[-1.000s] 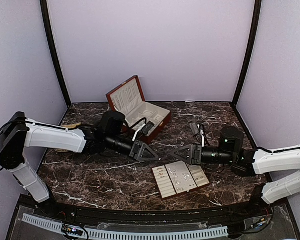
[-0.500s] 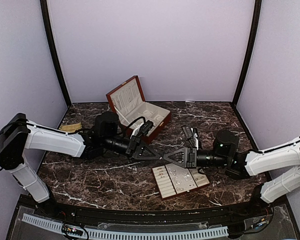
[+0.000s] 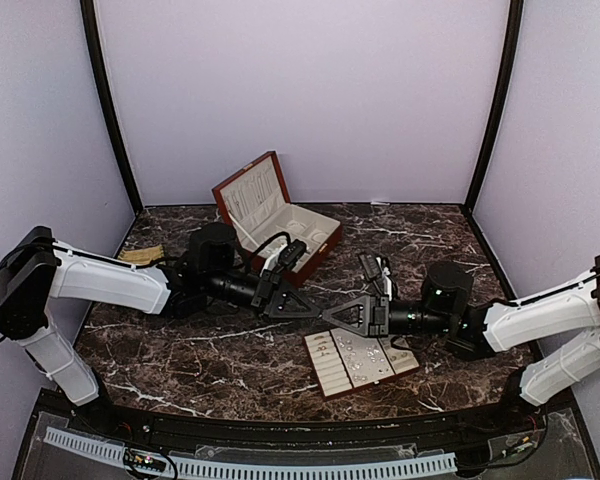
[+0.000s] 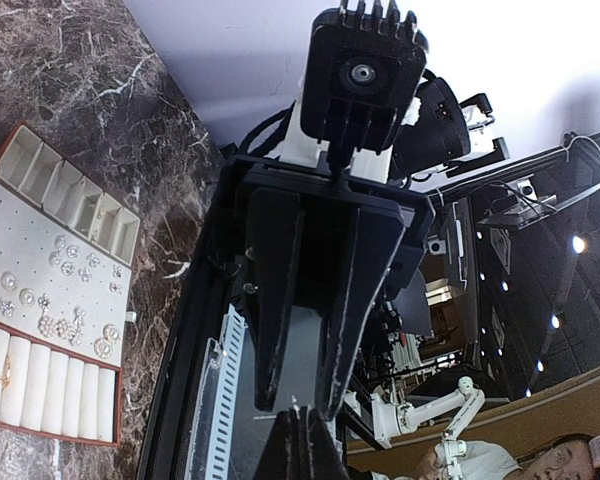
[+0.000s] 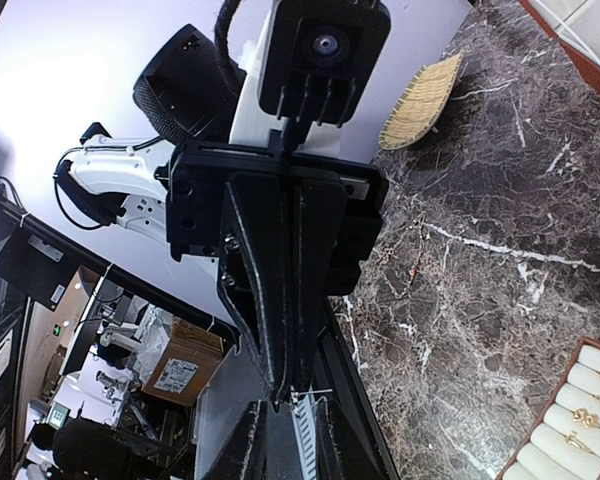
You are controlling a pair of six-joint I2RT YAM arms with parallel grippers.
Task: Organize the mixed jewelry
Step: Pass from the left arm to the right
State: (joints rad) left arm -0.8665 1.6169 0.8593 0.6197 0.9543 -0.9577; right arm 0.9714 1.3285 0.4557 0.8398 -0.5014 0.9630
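Note:
My left gripper (image 3: 313, 311) and right gripper (image 3: 328, 316) meet tip to tip high above the table's middle. In the left wrist view my left gripper (image 4: 298, 432) is shut on a tiny silvery piece (image 4: 295, 401) that sticks out of its tip. My right gripper's open fingers (image 4: 268, 300) straddle that tip. In the right wrist view my right gripper (image 5: 290, 430) is open, and the thin piece (image 5: 312, 393) lies between its tips. More small jewelry (image 4: 72, 312) sits in the cream slotted tray (image 3: 332, 372).
The open red-brown wooden box (image 3: 280, 215) stands behind the left gripper. A woven straw piece (image 3: 140, 253) lies at the far left. The tray sits just in front of the right gripper. Side walls enclose the marble table.
My right gripper has moved left across the table until its tips met the left gripper's tip. My left gripper shifted slightly right and then held still.

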